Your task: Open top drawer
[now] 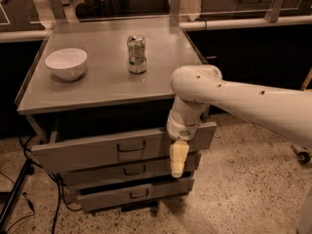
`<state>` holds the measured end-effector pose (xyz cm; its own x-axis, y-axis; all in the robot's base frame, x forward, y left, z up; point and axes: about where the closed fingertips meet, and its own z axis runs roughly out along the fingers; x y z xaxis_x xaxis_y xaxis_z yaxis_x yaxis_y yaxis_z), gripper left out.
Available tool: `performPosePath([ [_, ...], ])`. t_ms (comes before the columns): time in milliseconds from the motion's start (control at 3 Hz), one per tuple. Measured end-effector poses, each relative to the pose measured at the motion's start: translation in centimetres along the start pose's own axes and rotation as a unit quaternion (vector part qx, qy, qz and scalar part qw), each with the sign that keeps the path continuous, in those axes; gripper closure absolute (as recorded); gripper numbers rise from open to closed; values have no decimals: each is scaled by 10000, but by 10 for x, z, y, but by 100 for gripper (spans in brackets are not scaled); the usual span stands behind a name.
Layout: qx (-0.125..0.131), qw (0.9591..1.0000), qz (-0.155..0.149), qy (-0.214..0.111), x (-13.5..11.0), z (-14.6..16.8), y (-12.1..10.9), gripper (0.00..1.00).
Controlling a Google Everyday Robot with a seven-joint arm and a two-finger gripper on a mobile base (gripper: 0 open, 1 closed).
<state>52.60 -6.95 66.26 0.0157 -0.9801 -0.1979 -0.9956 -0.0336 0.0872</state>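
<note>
The top drawer (92, 150) is the tall grey front panel under the cabinet top, with a small dark loop handle (131, 147) at its middle. It stands pulled out a little, with a dark gap above it. My gripper (178, 161) hangs from the white arm (234, 101) in front of the drawer's right part, to the right of the handle and not on it. Its cream fingers (178, 158) point down over the front of the middle drawer (97, 173).
A white bowl (66, 63) and a drink can (136, 53) stand on the grey cabinet top (161, 77). The bottom drawer (107, 197) also sticks out slightly. Black cables and a stand leg (14, 194) lie on the speckled floor at the left.
</note>
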Motion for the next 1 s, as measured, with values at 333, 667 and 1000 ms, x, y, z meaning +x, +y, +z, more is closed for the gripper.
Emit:
performPosePath([
  [333, -97, 10000, -4, -3, 0, 7, 2, 0],
  [667, -175, 9998, 35, -99, 2, 8, 16, 0],
  [1000, -309, 9990, 196, -254, 11, 9, 48, 0],
])
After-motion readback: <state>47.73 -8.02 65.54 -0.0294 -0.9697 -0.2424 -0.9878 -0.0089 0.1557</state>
